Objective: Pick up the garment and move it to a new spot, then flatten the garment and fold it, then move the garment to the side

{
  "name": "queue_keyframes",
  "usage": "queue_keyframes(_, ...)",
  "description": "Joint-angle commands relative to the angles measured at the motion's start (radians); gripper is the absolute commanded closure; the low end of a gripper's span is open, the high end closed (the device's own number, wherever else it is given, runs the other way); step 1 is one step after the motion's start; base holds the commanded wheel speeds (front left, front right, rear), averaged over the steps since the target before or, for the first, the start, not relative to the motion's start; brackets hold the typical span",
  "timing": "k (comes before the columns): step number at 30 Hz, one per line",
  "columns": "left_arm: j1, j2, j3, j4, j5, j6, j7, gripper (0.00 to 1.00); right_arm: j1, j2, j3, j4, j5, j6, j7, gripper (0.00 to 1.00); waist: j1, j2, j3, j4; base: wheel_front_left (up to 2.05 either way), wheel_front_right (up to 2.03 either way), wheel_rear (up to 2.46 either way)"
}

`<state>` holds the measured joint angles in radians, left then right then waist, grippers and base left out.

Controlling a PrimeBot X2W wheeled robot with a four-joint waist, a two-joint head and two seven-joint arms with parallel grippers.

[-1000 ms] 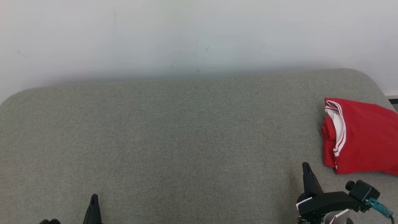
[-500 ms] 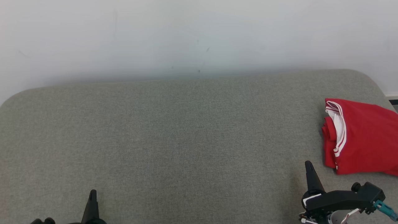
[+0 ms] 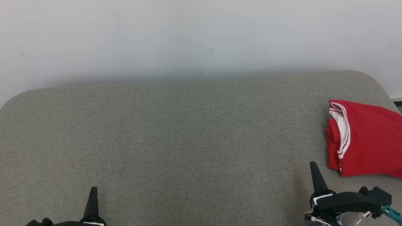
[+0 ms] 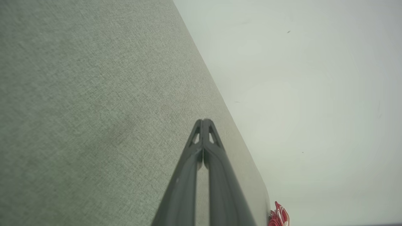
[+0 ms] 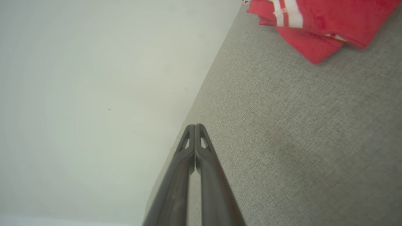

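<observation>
The garment is red with white stripes and lies folded at the right edge of the grey fabric surface. It also shows at the top of the right wrist view and as a small red bit low in the left wrist view. My right gripper is shut and empty at the lower right, just left of and nearer than the garment, not touching it. My left gripper is shut and empty at the lower left. Both wrist views show the fingertips pressed together, right gripper, left gripper.
A pale wall stands right behind the surface's far edge. The surface has rounded far corners, and its right edge runs just past the garment. A wide bare stretch of grey fabric lies between the two grippers.
Both grippers have stayed shut. The right gripper has hardly moved and the left fingertip has risen a little. The garment lies as before.
</observation>
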<state>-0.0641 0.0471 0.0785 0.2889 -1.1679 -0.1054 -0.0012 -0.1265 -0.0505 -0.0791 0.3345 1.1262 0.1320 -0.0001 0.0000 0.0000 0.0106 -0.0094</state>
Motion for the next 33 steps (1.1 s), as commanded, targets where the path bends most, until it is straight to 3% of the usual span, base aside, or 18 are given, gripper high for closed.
queue_keyframes(1,-0.021,0.004,0.006,-0.012,-0.022,-0.004,0.007,1.00,-0.004,0.000,-0.003,-0.015,0.025,-0.001,0.005,1.00,0.0000,0.0000,0.000,0.000,0.00,0.00,0.00)
queue_keyframes(33,-0.043,0.005,0.026,-0.033,-0.292,-0.019,0.077,1.00,0.012,0.000,-0.024,-0.063,0.316,-0.002,0.077,1.00,0.0000,0.0000,-0.005,0.006,0.00,0.00,0.00)
